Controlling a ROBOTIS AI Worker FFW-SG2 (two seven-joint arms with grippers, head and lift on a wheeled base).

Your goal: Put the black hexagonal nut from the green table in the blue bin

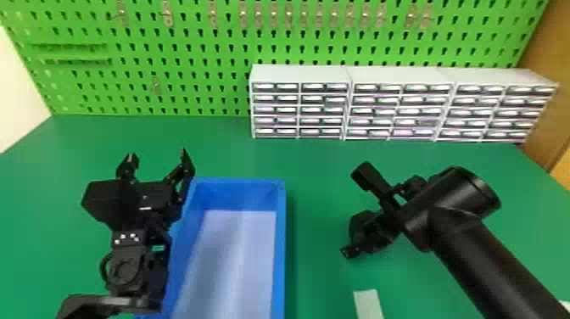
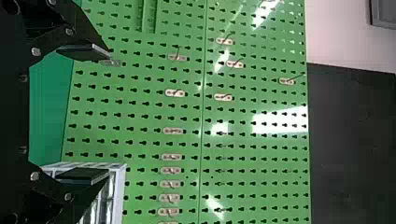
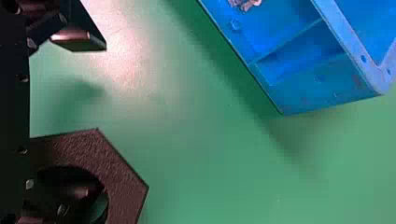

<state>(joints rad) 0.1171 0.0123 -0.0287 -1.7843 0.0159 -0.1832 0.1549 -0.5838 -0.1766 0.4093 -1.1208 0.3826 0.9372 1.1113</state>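
Taking twelve o'clock as straight away from the robot, the green table (image 1: 318, 161) spreads across the work area, with a green pegboard (image 1: 191, 76) standing behind it at twelve. The blue bin (image 1: 280, 254) has its long axis running six to twelve; its floor is pale. From the bin, white drawer cabinets (image 1: 301, 75) stand between one and two o'clock.

The left gripper (image 1: 157, 157) is between ten and eleven from the bin's middle, its fingers spread with nothing between them and pointing about twelve; its arm overlaps the bin's left wall in the head view. The right gripper (image 1: 357, 211) sits between two and three o'clock from the bin, its arm coming in from about four. Its fingers are parted too.

The black hexagonal nut (image 3: 125, 186) is at one finger of this right gripper, outside the bin, with open table between. Its flat face is turned to the wrist camera. One corner points outward past the fingertips, another toward the opposite finger; its long axis I cannot tell. That finger shows inside the hole, but whether it goes through is unclear. A pale strip (image 1: 368, 303) lies at four from the bin.
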